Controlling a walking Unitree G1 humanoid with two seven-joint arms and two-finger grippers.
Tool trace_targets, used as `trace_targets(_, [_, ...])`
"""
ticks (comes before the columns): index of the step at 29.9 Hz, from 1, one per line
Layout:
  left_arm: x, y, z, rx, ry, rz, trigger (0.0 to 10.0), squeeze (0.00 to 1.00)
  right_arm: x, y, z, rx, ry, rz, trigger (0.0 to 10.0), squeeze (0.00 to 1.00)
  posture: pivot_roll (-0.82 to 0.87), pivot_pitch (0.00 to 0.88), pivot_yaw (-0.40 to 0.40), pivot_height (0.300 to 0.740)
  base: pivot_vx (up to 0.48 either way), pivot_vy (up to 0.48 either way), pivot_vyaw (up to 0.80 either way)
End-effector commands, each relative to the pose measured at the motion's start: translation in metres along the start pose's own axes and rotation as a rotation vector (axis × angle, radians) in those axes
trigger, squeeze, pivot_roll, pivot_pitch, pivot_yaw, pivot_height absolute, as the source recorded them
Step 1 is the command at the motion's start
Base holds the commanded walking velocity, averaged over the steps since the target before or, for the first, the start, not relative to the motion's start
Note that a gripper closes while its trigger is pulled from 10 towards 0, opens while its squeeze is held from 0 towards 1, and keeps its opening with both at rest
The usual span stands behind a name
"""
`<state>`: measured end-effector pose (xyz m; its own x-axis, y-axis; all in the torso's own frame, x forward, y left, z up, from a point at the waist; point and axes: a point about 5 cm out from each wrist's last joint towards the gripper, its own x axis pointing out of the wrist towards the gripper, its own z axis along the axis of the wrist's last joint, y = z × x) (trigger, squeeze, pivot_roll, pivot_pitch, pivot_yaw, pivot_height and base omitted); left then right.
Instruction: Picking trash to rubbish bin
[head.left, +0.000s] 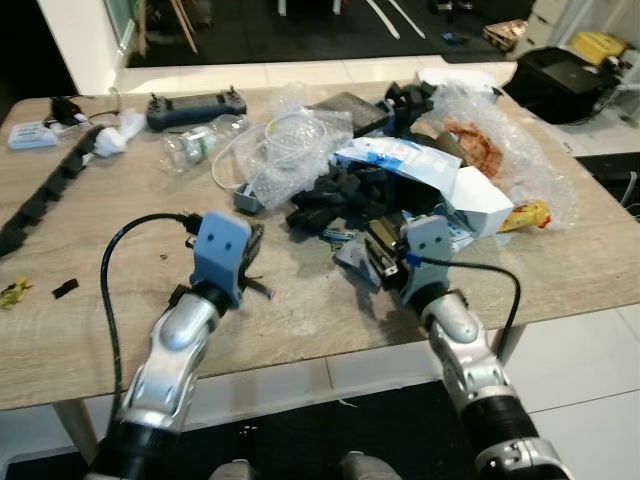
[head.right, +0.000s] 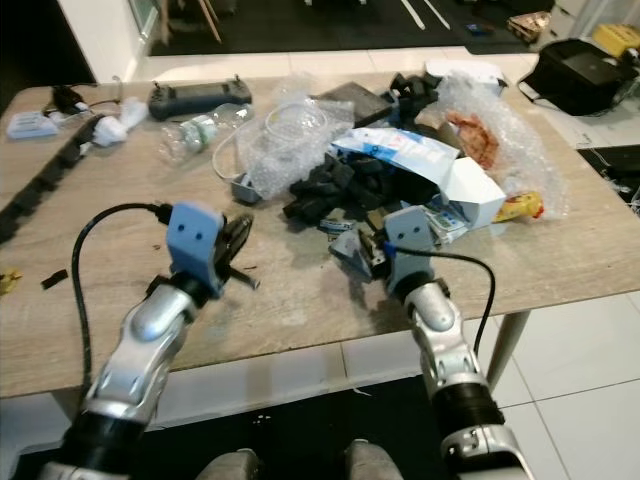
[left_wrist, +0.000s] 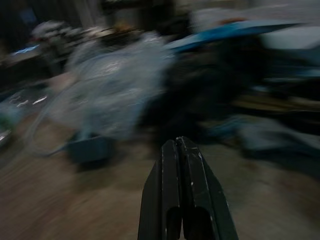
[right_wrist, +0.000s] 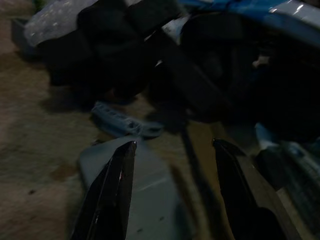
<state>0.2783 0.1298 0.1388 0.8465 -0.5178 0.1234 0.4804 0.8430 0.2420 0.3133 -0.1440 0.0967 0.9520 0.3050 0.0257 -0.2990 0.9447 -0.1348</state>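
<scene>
A heap of trash lies mid-table: clear bubble wrap (head.left: 290, 150), black foam pieces (head.left: 335, 195), a blue-and-white carton (head.left: 420, 165), a crinkled plastic bag (head.left: 500, 150) and a yellow wrapper (head.left: 527, 213). My right gripper (right_wrist: 172, 146) is open, low at the heap's near edge, its fingers straddling a flat grey scrap (right_wrist: 145, 195); the scrap (head.left: 352, 255) lies beside the black foam. My left gripper (left_wrist: 179, 142) is shut on nothing and hovers over bare wood left of the heap, pointing at the bubble wrap (left_wrist: 115, 85). The left wrist view is blurred.
A crushed plastic bottle (head.left: 200, 140), a black controller (head.left: 195, 105), white tissue (head.left: 115, 135) and a black cable chain (head.left: 45, 190) sit at the wooden table's (head.left: 300, 320) far left. Small scraps (head.left: 15, 290) lie near its left edge. A black case (head.left: 560, 80) stands on the floor far right.
</scene>
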Motion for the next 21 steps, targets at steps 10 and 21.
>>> trace_targets(10, [0.000, -0.012, 0.004, -0.001, -0.028, -0.106, 10.0, 0.00, -0.001, -0.001, -0.007, 0.014, 0.028, -0.007, 10.0, 1.00, 0.04, 0.025, -0.049, 0.740, 0.000, 0.000, 0.00])
trace_targets(21, [-0.003, -0.018, 0.002, -0.004, -0.022, -0.172, 10.0, 0.00, 0.006, -0.014, -0.013, 0.004, 0.090, 0.002, 10.0, 0.37, 0.04, 0.010, -0.048, 0.740, 0.000, 0.000, 0.00])
